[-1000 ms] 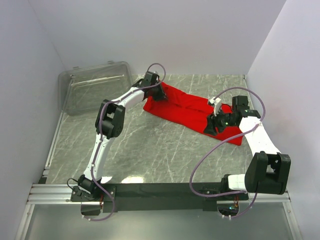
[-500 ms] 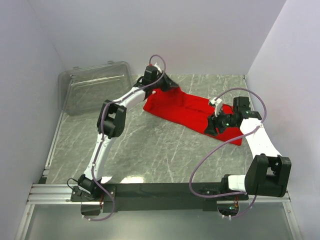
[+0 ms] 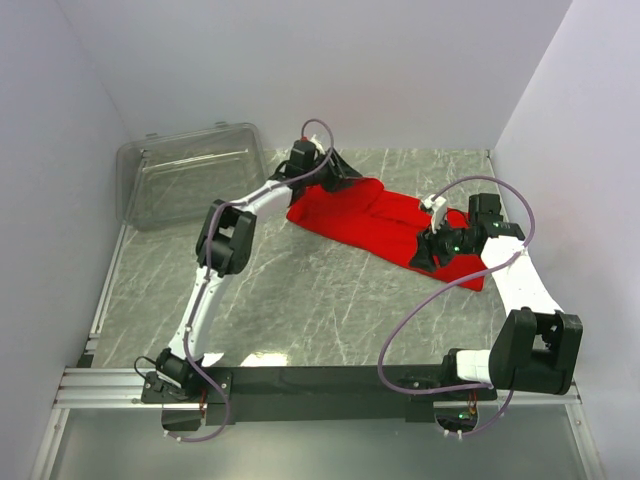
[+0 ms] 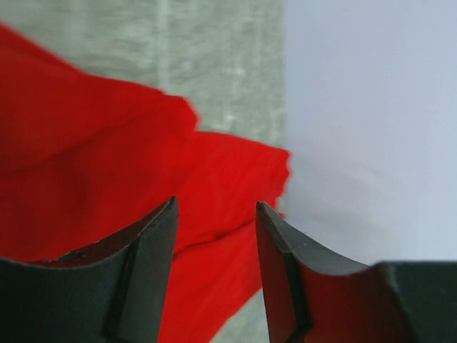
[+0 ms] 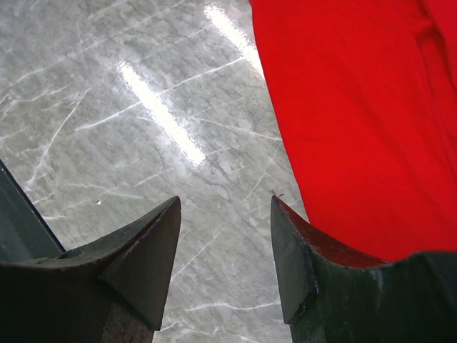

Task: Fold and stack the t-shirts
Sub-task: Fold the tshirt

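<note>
Since a second ago, the left gripper [image 4: 216, 207] has drawn back from the far-left corner of the t-shirt [image 3: 370, 222]; we see its jaws parted, holding nothing. We find the red shirt lying as a folded band across the far right of the grey marbled table [image 3: 300, 300]. The right gripper [image 5: 225, 200] hovers, jaws apart, at its near-right end. White walls [image 3: 400, 70] enclose the table; a clear plastic bin [image 3: 190, 180] sits far left.

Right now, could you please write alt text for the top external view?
A red t-shirt lies in a long strip across the far side of a grey marble table, the open left gripper at its left end and the open right gripper above its right end. A clear plastic bin sits at far left.
</note>
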Robot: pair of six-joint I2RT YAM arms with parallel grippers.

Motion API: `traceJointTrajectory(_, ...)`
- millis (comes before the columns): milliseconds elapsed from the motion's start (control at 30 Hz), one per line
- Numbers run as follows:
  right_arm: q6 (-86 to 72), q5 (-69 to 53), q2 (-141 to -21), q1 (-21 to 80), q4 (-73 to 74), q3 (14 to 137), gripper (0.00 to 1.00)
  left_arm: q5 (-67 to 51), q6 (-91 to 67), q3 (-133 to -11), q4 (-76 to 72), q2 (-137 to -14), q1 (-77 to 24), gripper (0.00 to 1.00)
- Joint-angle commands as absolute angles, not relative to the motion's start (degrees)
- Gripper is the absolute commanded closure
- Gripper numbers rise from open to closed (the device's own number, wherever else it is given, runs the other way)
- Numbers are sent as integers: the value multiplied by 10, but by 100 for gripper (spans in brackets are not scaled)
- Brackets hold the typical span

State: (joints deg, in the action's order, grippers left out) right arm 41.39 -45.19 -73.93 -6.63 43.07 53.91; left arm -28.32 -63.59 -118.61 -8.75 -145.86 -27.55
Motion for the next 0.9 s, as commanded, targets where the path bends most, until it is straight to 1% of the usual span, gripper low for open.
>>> traceJointTrajectory(0,414,-464,-719,-71,426,537,40,-227,-537,-1176,-34,-1364,-257,47)
traceJointTrajectory(67,414,-464,-721,-71,425,538,40,-209,-518,-1179,22,-1361,-251,48)
traceJointTrajectory(133,412,-464,-722,-70,427,539,40,-186,-515,-1179,47,-1362,-249,50)
traceJointTrajectory(167,412,-466,-723,-70,426,540,40,-178,-519,-1185,74,-1369,-245,53)
traceJointTrajectory(233,410,-467,-722,-70,427,540,40,-167,-525,-1187,83,-1377,-244,58)
traceJointTrajectory(267,411,-465,-720,-70,427,540,40,-160,-526,-1193,91,-1388,-243,64)
traceJointTrajectory(333,410,-463,-718,-71,428,539,40,-156,-528,-1210,107,-1406,-243,70)
traceJointTrajectory(367,411,-463,-716,-71,429,538,40,-157,-530,-1215,107,-1411,-243,74)
traceJointTrajectory(433,413,-461,-713,-71,429,535,40,-166,-541,-1217,91,-1419,-244,79)
traceJointTrajectory(467,413,-461,-713,-71,430,534,40,-168,-546,-1217,86,-1425,-243,83)
traceJointTrajectory(567,409,-462,-713,-71,427,532,40,-180,-568,-1216,56,-1435,-243,83)
traceJointTrajectory(733,403,-450,-714,-71,420,530,40,-203,-576,-1202,15,-1435,-243,78)
traceJointTrajectory(800,395,-430,-715,-72,409,529,40,-203,-557,-1177,4,-1413,-243,73)
traceJointTrajectory(833,388,-402,-715,-73,400,527,40,-200,-546,-1149,-13,-1384,-244,71)
traceJointTrajectory(867,381,-389,-715,-76,395,528,40,-198,-518,-1137,-17,-1368,-244,64)
